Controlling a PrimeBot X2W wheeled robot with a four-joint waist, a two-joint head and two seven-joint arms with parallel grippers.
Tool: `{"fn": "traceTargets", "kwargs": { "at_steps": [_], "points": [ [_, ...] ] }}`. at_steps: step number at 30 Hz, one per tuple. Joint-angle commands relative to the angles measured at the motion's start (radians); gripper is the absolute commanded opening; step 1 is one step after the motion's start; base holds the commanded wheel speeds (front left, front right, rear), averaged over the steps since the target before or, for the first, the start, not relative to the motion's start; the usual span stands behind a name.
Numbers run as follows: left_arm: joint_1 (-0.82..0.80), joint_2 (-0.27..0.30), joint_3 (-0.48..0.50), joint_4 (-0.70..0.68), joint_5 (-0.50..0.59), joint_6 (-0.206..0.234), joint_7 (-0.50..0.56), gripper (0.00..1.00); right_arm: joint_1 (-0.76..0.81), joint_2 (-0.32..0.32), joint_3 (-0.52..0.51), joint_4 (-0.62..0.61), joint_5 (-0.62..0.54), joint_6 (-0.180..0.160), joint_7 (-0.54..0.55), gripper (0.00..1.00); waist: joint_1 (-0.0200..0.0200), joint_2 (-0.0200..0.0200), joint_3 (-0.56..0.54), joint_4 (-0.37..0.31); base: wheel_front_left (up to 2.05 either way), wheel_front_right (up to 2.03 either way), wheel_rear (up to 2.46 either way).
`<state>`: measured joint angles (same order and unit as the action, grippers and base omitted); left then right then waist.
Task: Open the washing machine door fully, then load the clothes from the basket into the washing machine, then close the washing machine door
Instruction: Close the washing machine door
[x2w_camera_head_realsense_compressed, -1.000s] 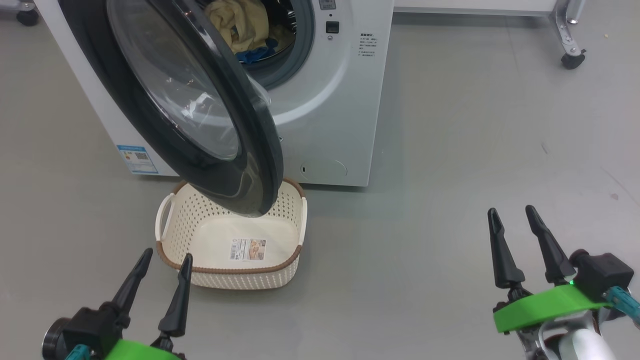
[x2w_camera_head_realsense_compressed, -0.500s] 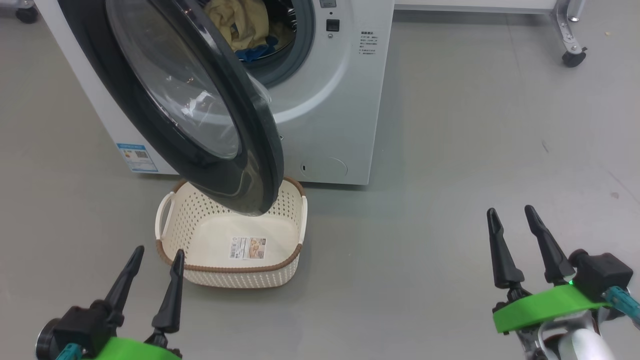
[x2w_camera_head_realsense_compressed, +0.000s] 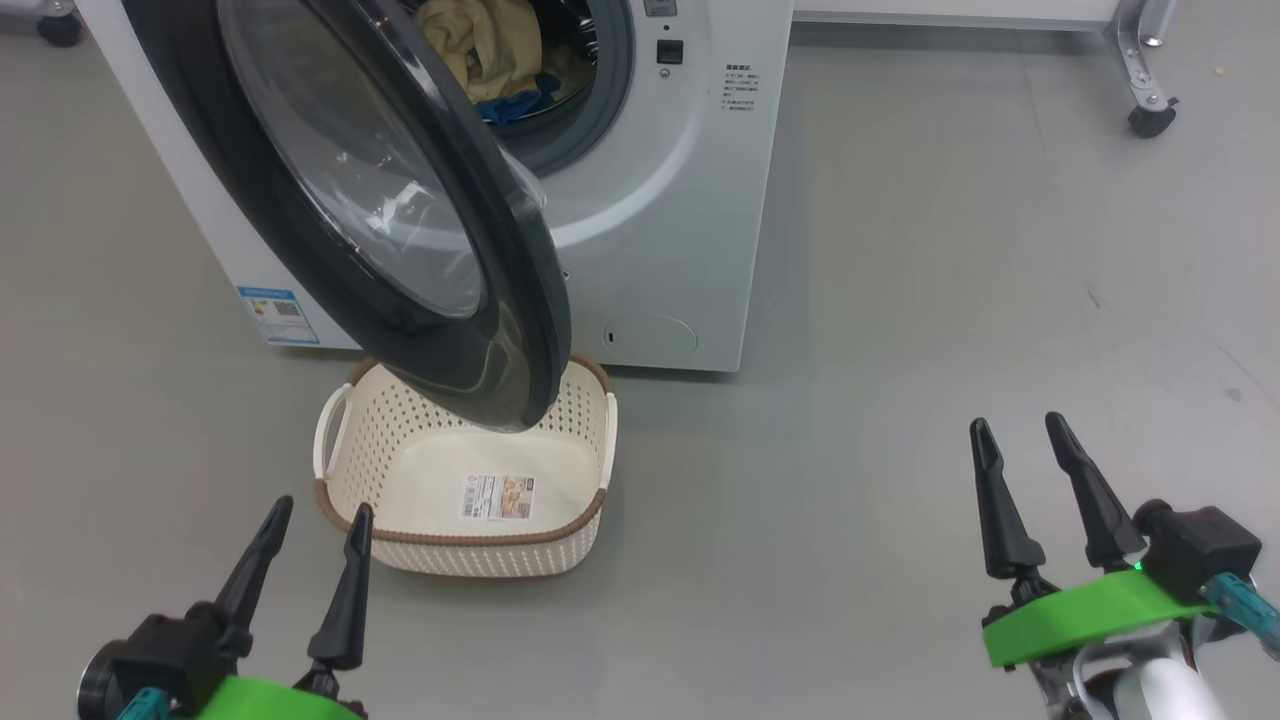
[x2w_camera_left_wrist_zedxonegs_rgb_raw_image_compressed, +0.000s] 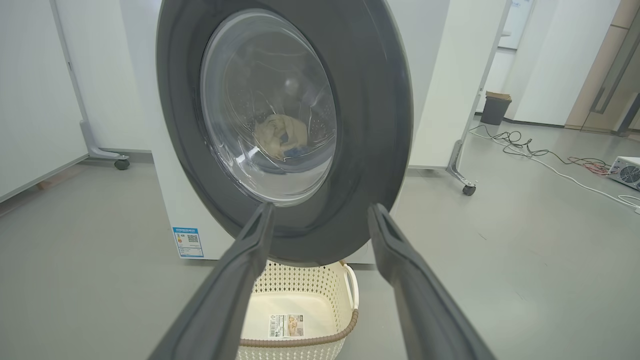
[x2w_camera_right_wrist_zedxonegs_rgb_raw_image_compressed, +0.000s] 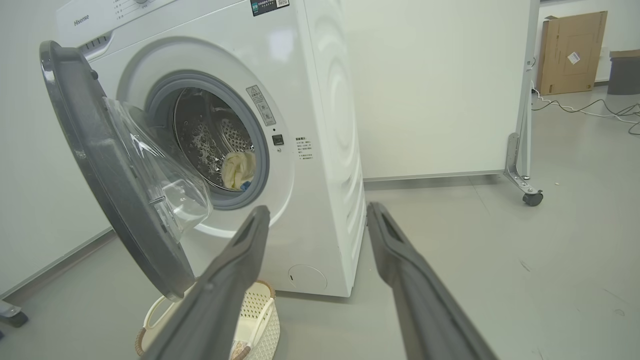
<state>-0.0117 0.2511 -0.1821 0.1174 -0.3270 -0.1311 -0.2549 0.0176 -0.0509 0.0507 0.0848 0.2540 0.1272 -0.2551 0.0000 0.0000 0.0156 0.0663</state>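
The white washing machine stands ahead with its black-rimmed glass door swung partly open, hanging over the basket. Cream-yellow clothes with a blue edge lie inside the drum, also seen in the right wrist view as clothes. The cream basket with a brown rim sits on the floor under the door, holding only its label sticker. My left gripper is open just left of the basket's near corner. My right gripper is open over bare floor, well to the right. In the left wrist view the door faces me.
Grey floor spreads to the right of the machine. A white panel on castor wheels stands at the back right. Cables, a bin and a cardboard box lie further off.
My left gripper stayed by the basket's corner. The head camera shifted slightly. The door and the right gripper kept their places.
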Motion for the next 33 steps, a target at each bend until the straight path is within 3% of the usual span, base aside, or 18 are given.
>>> {"fn": "traceTargets", "kwargs": {
  "at_steps": [1, 30, 31, 32, 33],
  "points": [
    [-0.026, 0.016, 0.035, -0.028, -0.005, 0.000, -0.007, 1.00, -0.029, -0.002, 0.022, -0.031, -0.006, 0.003, -0.007, 1.00, 0.0000, 0.0000, -0.001, 0.000, 0.00, 0.00, 0.00],
    [-0.029, 0.016, 0.030, -0.027, -0.003, 0.000, -0.007, 1.00, -0.034, -0.001, 0.025, -0.028, -0.003, 0.003, -0.007, 1.00, 0.0000, 0.0000, 0.004, 0.004, 0.00, 0.00, 0.00],
    [-0.030, 0.015, 0.029, -0.027, -0.003, 0.000, -0.007, 1.00, -0.035, -0.001, 0.025, -0.028, -0.002, 0.003, -0.007, 0.39, 0.0000, 0.0000, 0.004, 0.005, 0.00, 0.00, 0.00],
    [-0.031, 0.015, 0.027, -0.027, -0.003, 0.000, -0.007, 1.00, -0.038, -0.001, 0.026, -0.033, -0.001, 0.003, -0.007, 0.03, 0.0000, 0.0000, 0.006, 0.007, 0.00, 0.00, 0.00],
    [-0.033, 0.015, 0.024, -0.027, -0.003, 0.000, -0.007, 1.00, -0.040, -0.001, 0.025, -0.037, 0.001, 0.003, -0.007, 0.00, 0.0000, 0.0000, 0.008, 0.010, 0.00, 0.00, 0.00]
  ]
}}
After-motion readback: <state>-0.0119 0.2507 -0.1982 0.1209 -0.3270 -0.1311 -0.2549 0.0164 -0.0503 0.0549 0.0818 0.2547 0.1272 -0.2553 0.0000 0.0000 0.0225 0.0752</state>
